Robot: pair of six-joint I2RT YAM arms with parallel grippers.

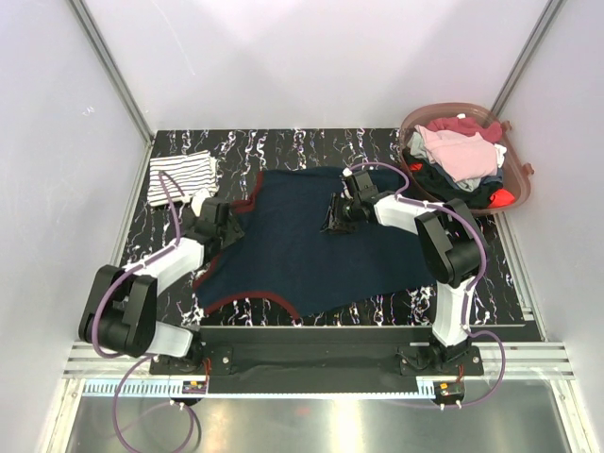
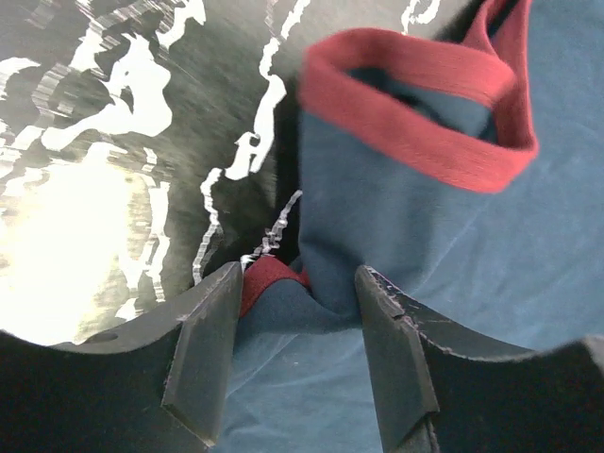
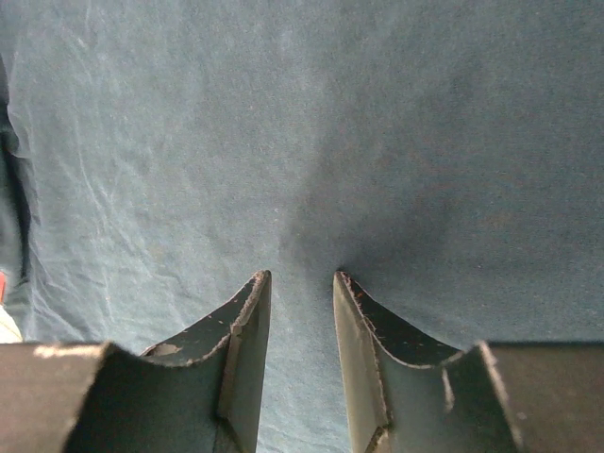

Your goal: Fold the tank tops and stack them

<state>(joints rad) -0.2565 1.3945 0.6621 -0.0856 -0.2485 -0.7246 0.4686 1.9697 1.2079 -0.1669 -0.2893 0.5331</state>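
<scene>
Navy top [image 1: 302, 250] lies spread over the middle of the black, white-veined tabletop [image 1: 283, 143], mostly flat, with its dark red trim [image 2: 415, 132] showing along the far left edge and again at the near left corner. The left arm reaches from its base to the top's left edge, where the left end effector [image 2: 297, 283] is down at the cloth. In the left wrist view a loop of trimmed strap stands up just beyond the fingers [image 2: 203, 359]. A bunch of navy cloth with a bit of red trim sits between them and reaches both inner faces. The jaws stand apart around that bunch, and I cannot tell whether they press it firmly or merely bracket it. The right arm bends in from the right side, and the right end effector [image 3: 300, 278] is down on the far middle of the navy top. Its fingers point into plain navy cloth with only a narrow gap between them. The cloth lies smooth at that gap and a soft shadow sits by the tips. I cannot tell whether a pinch of cloth is clamped there. Striped top [image 1: 182, 176] lies folded at the far left corner of the tabletop, apart from the navy one. A basket [image 1: 458, 106] at the far right corner is heaped with clothes [image 1: 458, 151] in pink, white, dark and red.
</scene>
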